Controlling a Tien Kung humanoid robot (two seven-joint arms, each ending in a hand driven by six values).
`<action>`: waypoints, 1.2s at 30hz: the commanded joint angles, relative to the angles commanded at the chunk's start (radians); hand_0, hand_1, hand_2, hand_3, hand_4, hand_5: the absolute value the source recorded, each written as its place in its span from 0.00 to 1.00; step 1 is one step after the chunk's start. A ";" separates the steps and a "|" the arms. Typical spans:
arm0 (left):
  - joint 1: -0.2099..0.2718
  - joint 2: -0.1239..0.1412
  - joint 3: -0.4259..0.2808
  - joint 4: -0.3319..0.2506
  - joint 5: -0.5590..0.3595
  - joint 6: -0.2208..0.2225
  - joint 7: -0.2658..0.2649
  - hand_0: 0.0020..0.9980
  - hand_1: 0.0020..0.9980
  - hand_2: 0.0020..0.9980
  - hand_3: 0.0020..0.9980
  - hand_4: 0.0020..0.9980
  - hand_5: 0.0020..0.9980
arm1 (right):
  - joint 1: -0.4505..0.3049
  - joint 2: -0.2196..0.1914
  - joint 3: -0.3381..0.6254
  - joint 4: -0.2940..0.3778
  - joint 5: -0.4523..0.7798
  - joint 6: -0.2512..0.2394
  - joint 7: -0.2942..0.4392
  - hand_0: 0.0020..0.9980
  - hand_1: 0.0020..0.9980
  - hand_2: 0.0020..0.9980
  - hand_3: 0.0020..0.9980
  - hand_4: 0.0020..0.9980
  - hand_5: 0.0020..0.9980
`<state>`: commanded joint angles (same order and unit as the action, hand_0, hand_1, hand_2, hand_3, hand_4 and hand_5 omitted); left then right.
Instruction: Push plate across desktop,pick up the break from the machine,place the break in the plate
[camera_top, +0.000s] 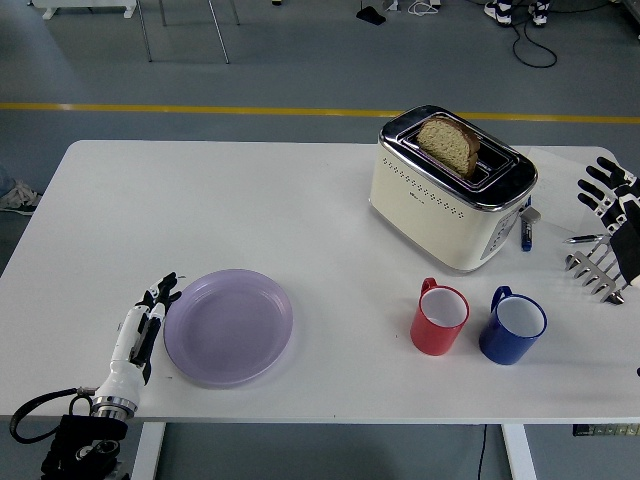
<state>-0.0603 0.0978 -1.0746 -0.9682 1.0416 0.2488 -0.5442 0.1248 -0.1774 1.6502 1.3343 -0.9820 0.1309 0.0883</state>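
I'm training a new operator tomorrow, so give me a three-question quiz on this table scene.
1. True or false: the slice of bread lies on the purple plate.
2. Which mug stands nearer the plate? A) red mug B) blue mug
3. Fill in: the left hand is at the plate's ____ edge as seen in the picture.

Key:
1. False; it stands in the toaster.
2. A
3. left

The right hand is at the table's right edge.

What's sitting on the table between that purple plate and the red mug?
Nothing: in the head view, only bare white table separates the round lilac plastic plate from the red mug.
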 joint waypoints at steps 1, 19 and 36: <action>0.000 0.000 0.003 -0.001 -0.003 -0.001 0.001 0.87 0.89 0.94 0.92 0.54 1.00 | 0.000 0.000 0.000 0.000 0.000 0.000 0.000 0.90 0.80 0.83 0.81 0.55 0.61; -0.034 -0.012 0.053 0.008 -0.029 -0.008 -0.003 0.87 0.88 0.94 0.91 0.54 1.00 | 0.003 0.003 -0.009 -0.004 0.000 0.000 0.000 0.90 0.80 0.83 0.81 0.55 0.61; -0.105 -0.019 0.135 0.038 -0.070 -0.028 0.000 0.86 0.87 0.93 0.90 0.55 1.00 | 0.011 0.001 -0.012 -0.004 0.001 -0.001 0.001 0.90 0.80 0.82 0.80 0.55 0.61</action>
<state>-0.1652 0.0789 -0.9395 -0.9304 0.9714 0.2212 -0.5443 0.1362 -0.1769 1.6386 1.3299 -0.9808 0.1302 0.0895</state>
